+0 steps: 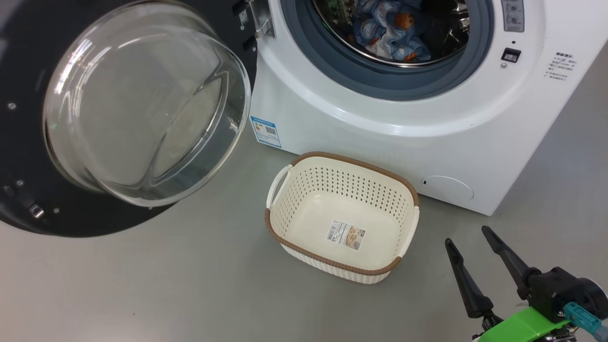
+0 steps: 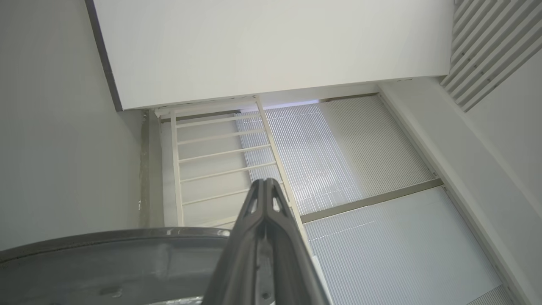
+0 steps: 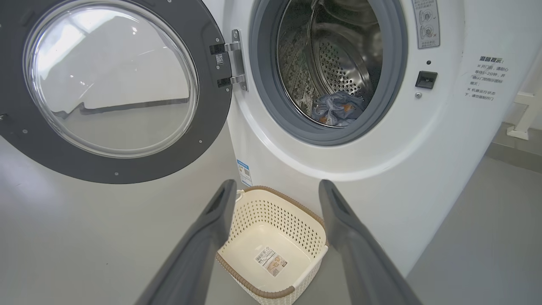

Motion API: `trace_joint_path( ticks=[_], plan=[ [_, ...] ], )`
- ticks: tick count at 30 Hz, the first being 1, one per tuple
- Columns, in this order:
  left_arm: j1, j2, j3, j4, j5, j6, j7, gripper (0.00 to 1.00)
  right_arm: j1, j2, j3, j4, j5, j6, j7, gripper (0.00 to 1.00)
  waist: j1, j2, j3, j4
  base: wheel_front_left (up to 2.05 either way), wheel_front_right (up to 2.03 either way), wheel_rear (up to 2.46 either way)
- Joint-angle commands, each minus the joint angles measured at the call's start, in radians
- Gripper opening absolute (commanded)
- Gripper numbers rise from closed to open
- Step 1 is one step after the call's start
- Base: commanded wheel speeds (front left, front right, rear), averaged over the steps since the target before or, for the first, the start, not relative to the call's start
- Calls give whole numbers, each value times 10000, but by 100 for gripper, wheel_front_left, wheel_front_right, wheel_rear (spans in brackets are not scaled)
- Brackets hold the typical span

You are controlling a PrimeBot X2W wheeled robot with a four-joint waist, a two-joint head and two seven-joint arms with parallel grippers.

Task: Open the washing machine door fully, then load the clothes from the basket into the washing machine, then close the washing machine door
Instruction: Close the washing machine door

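Head view: the door [image 1: 23,156] is swung wide at left, the clothes [image 1: 389,33] lie inside the washer [image 1: 380,137] at top centre, and the basket [image 1: 356,187] sits mid-frame. The right gripper [image 1: 467,236], lower right, gapes wide, holding nothing. The left gripper [image 2: 264,184], in its wrist view, is pinched together, empty.

Rig inventory, as I see it from my station. My right gripper [image 1: 467,235]: two long black tapered fingers [image 1: 468,280], black knuckle housing [image 1: 555,289], bright green bracket [image 1: 522,325], teal connector [image 1: 582,317]. My left gripper [image 2: 265,182]: dark grey, triangular cut-outs near the tips.
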Motion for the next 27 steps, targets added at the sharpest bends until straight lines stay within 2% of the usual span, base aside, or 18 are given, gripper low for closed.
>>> trace_joint_path(
  ticks=[1,5,14,21,27],
  plan=[
    [-580,704,404,151,-66,124,111,0,-408,-152,234,-332,-92,16,28,100,0,-1,74,13,0,0,0],
    [-1559,1438,376,1967,-236,458,411,0,-558,-288,300,-442,-79,16,162,100,0,-1,226,-12,0,0,0],
    [-3144,2208,-298,5013,2,785,922,0,-1000,-780,486,-837,-48,16,571,100,0,-1,706,-215,0,0,0],
    [-3704,2624,-1230,6567,631,905,1660,0,-1206,-1022,588,-1092,-20,16,818,100,0,-1,1017,-529,0,0,0],
    [-4300,2825,-1421,7466,823,734,1799,0,-1249,-1140,539,-1305,-20,16,1006,100,0,-1,1374,-768,0,0,0]
  ],
)
